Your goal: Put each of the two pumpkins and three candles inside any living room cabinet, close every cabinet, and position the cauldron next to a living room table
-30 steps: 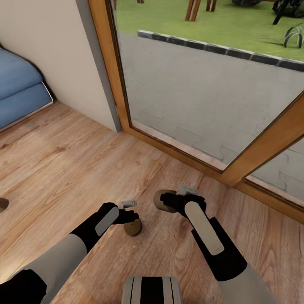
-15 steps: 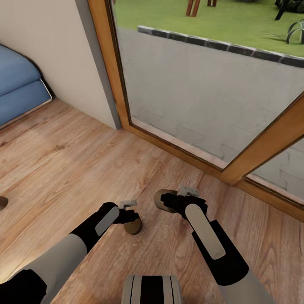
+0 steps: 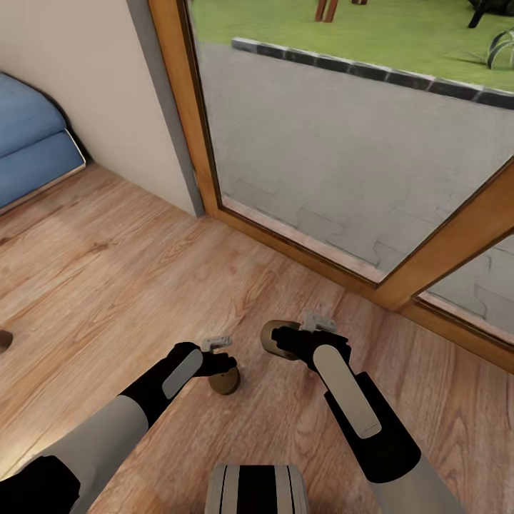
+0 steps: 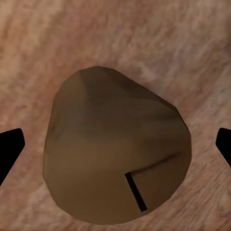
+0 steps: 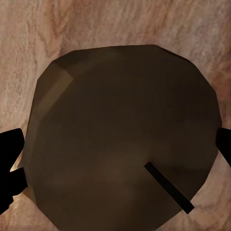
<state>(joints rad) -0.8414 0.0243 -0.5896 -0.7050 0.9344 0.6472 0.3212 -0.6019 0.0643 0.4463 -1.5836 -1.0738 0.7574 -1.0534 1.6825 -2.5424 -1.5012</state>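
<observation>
Wood plank floor, wood-framed glass door onto paving and lawn, blue cushioned seat by beige wall.

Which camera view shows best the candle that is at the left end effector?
The left wrist view: the candle is large there, with its dark wick and sloped side clear between the fingertips. The head view shows this candle small, partly hidden behind the left end effector.

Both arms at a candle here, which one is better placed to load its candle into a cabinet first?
The right arm: the right gripper holds a candle, while the left gripper is open above a candle still on the wood floor.
</observation>
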